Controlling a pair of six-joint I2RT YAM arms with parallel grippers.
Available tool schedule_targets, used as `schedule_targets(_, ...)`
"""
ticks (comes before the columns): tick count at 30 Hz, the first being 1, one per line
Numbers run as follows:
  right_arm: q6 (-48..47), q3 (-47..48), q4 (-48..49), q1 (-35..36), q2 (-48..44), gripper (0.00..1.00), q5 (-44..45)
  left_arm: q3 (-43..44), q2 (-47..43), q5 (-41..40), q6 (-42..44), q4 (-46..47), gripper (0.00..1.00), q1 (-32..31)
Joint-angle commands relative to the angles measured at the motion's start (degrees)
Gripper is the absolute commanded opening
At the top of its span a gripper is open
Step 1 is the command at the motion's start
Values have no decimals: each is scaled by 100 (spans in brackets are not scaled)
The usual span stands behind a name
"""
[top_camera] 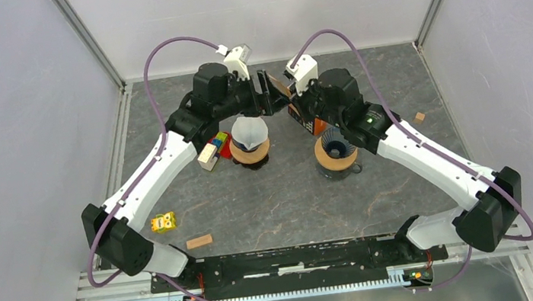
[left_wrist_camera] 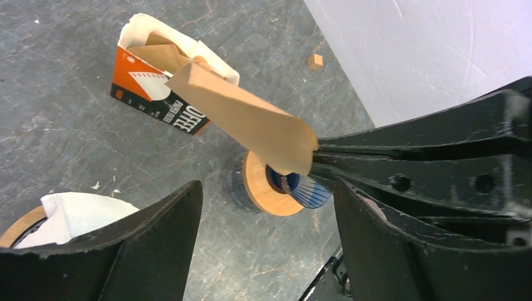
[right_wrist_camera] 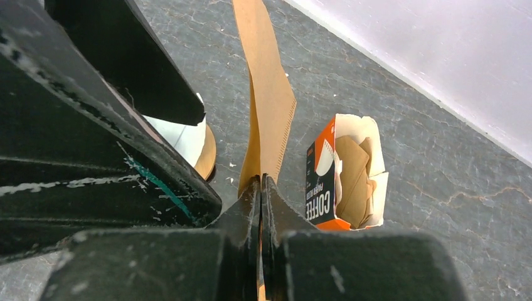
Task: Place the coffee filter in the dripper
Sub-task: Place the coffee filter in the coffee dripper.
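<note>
The black fingers (right_wrist_camera: 276, 219) of the right gripper (right_wrist_camera: 260, 182) are being pressed together and are being clamped on the lower edge of a brown coffee filter (right_wrist_camera: 270, 94). The flattened filter is being held up in the air, clear of the counter (right_wrist_camera: 439, 188), and is being pointed away from the fingers toward the left gripper (left_wrist_camera: 266, 185). The left gripper's jaws are being held wide apart and are not being closed on the filter. In the left wrist view the paper is being seen beyond the gap between the two fingertips. Whether either one is touching it cannot be told.

Just below the held filter, an orange and black box (right_wrist_camera: 320, 182) is resting on the counter with its top open, and more brown filters are being shown inside it. Near the box a blue dripper (top_camera: 336, 148) with a wooden collar is standing upright, partly under the right arm in the top view, its ribbed inside being shown uncovered.

To the left of it a second dripper (top_camera: 251, 152) is standing, and a white filter (top_camera: 248, 130) is being carried in it. Just beside that one, coloured blocks (top_camera: 218, 142) and a pale wooden block (top_camera: 207, 157) are lying. Nearer the arm bases a yellow toy (top_camera: 163, 222) and a brown wooden block (top_camera: 199, 242) are lying apart from each other. A small wooden cube (top_camera: 419, 117) is lying near the right wall.
</note>
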Motion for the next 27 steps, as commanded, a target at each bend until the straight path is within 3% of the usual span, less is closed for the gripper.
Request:
schedule_targets(1, 161, 84, 284, 63, 13, 0, 205, 238, -67, 188, -491, 432, 81, 11)
schedule_targets(12, 189, -44, 348, 98, -23, 0, 26, 120, 56, 41, -443, 563, 68, 32)
schedule_targets(27, 241, -90, 367, 110, -46, 0, -55, 185, 194, -1, -258, 580, 60, 27)
